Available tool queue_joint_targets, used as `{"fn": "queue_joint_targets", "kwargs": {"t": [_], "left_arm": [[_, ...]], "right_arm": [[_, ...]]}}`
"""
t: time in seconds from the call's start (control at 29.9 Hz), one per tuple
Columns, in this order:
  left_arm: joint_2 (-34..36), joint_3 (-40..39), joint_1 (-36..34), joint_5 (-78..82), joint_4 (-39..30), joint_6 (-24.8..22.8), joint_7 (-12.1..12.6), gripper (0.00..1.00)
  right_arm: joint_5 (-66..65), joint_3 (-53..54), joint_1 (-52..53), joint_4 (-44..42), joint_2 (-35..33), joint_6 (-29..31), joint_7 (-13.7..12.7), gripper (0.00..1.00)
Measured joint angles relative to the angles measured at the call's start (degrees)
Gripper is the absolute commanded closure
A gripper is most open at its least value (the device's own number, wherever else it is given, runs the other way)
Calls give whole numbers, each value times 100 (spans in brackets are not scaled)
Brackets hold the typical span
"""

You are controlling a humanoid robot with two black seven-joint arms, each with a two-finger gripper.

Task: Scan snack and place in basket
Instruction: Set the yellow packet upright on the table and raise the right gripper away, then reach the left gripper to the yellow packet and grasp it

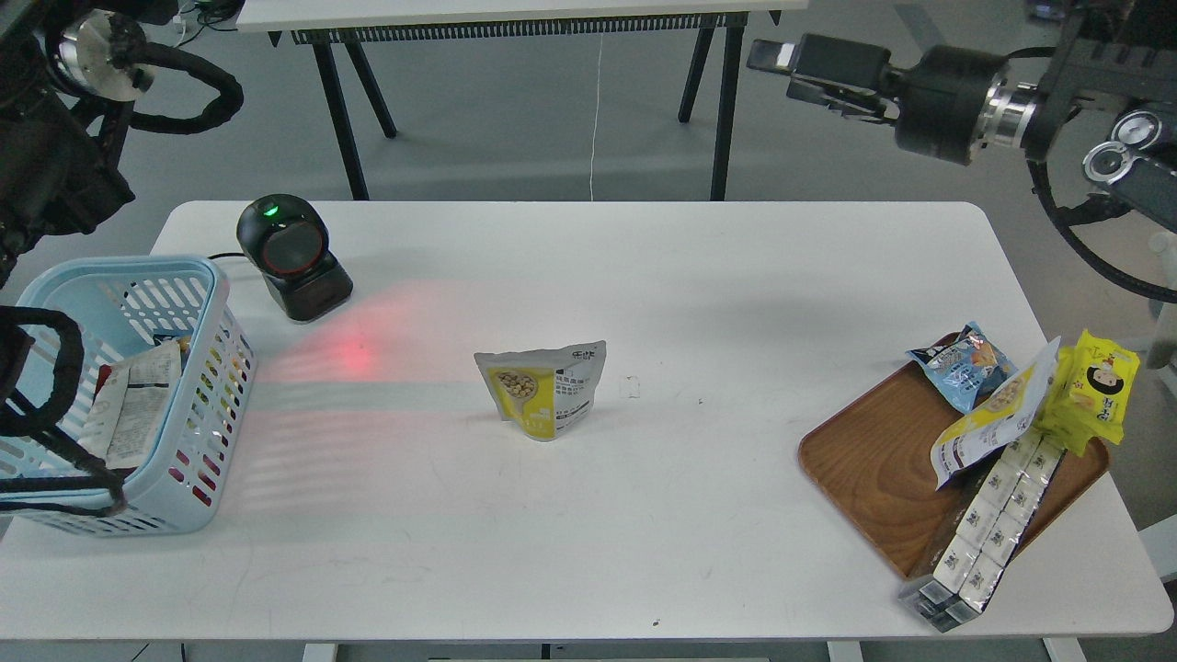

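Observation:
The snack pouch (542, 391) stands upright on the white table, a little left of centre, with nothing touching it. It has a silvery-white top, a yellow lower part and a round picture of beans. The light blue basket (217, 303) sits at the table's left edge with a few packets inside. My right gripper (774, 72) is high at the top right, beyond the table's far edge, far from the pouch; it looks open and empty. My left arm fills the top left corner and left edge, partly in front of the basket; its gripper does not show.
A black barcode scanner (292, 257) stands at the back left and throws a red glow on the table (644, 515). A brown wooden tray (874, 460) at the right holds a blue packet (961, 363), a second bean pouch (993, 418), a yellow cartoon pack (1099, 386) and stacked boxes (988, 524).

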Motion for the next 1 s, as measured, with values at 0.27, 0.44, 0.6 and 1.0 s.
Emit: {"fn": "queue_joint_targets", "kwargs": {"t": [0.27, 0.44, 0.6, 1.0], "left_arm": [[851, 85, 19, 1895, -2318, 3, 1, 1], [1663, 102, 309, 3396, -4445, 3, -8, 1], [1988, 79, 647, 5009, -5758, 2, -31, 2], [1582, 107, 1537, 8214, -6899, 4, -159, 7]], "right_arm": [[2789, 403, -464, -881, 64, 49, 1, 1], [4638, 426, -816, -988, 70, 71, 1, 1], [6150, 431, -1230, -999, 132, 209, 2, 1], [6711, 1636, -2402, -993, 428, 743, 2, 1]]}}
